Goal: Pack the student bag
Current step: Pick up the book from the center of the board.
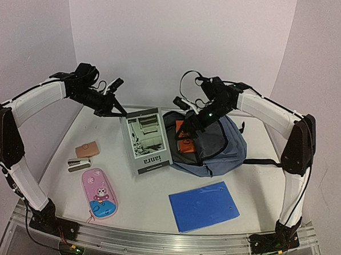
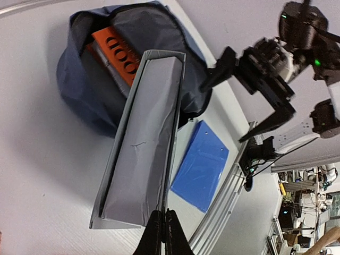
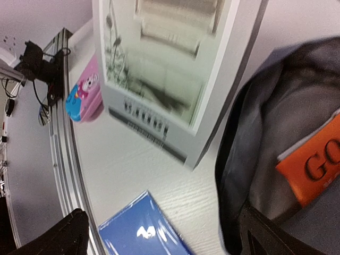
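Observation:
The student bag (image 1: 226,150) lies unzipped at centre right, a slate-blue backpack with grey lining (image 3: 271,138). An orange book (image 1: 185,145) sits inside its mouth (image 2: 119,53). A grey hardback book (image 1: 148,140) is tilted up beside the bag's left side. My left gripper (image 1: 123,113) is shut on that book's far corner, pinching the cover edge (image 2: 163,215). My right gripper (image 1: 186,127) hovers wide open over the bag's opening. One finger (image 3: 260,234) is at the bag's dark rim and the other (image 3: 69,234) is out over the table, with nothing between them.
A flat bright-blue folder (image 1: 204,206) lies in front of the bag, near the table's front rail. On the left are a pink pencil case (image 1: 99,193), a stapler (image 1: 77,164) and a small brown wallet (image 1: 87,150).

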Controlling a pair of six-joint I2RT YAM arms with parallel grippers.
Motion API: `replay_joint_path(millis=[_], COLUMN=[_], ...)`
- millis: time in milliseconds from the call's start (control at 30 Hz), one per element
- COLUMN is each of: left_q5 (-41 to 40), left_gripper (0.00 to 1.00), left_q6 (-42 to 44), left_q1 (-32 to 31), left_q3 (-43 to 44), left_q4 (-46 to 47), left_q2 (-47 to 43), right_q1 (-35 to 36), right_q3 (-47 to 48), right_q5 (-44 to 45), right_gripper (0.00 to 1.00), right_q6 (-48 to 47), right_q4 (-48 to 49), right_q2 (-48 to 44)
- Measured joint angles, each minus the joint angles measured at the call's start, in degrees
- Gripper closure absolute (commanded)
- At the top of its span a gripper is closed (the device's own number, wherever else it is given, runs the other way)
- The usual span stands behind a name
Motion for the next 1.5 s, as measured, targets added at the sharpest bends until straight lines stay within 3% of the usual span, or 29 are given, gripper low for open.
replay_joint_path(millis=[133, 267, 500, 533, 633, 767, 900, 1167, 1333, 1500], left_q5=[3.3, 5.8, 7.1, 6.9, 5.9, 3.7, -2.6, -20.2, -17.3, -16.5], left_gripper=[1.00, 1.00, 0.97, 0.92, 0.51, 0.26, 0.05, 0.00, 0.00, 0.00], left_q6=[1.7, 2.3, 1.5, 1.1, -1.5, -8.5, -16.7, -30.0, -40.6, -48.4], left_q1=[-2.4, -5.7, -7.3, -7.2, -6.5, -2.8, 1.9, 2.7, 2.2, -1.7], left_q3=[4.9, 8.2, 8.5, 8.5, 8.1, 7.0, 4.6, 3.3, -4.7, -9.6], left_q4=[-2.1, -2.7, -2.6, -2.1, 1.0, 6.8, 13.5, 17.7, 30.3, 42.3], left_q2=[-0.1, -0.5, -1.9, -2.0, -2.1, -2.1, -2.5, -5.1, -7.5, -5.3], right_q1=[-0.3, -0.4, -0.3, -0.2, 0.0, 0.0, -0.5, -7.9, -12.5, -12.6], right_q3=[9.4, 11.9, 14.7, 14.9, 15.1, 15.1, 15.2, 15.3, 12.0, 7.2], right_q5=[-3.2, -8.4, -19.9, -21.1, -23.7, -23.1, -19.7, -8.7, 0.5, 6.0], right_gripper=[0.02, 0.04, 0.45, 0.49, 0.56, 0.69, 0.72, 0.74, 0.79, 0.79], right_q6=[0.6, 1.4, 7.8, 8.8, 11.4, 15.2, 23.7, 50.6, 66.0, 78.4], right_q4=[0.9, 0.7, 0.3, 0.4, 0.4, 1.5, 8.0, 35.5, 51.0, 60.4], right_q2=[5.3, 7.2, 8.0, 8.0, 8.0, 8.0, 7.9, 7.6, 7.2, 5.6])
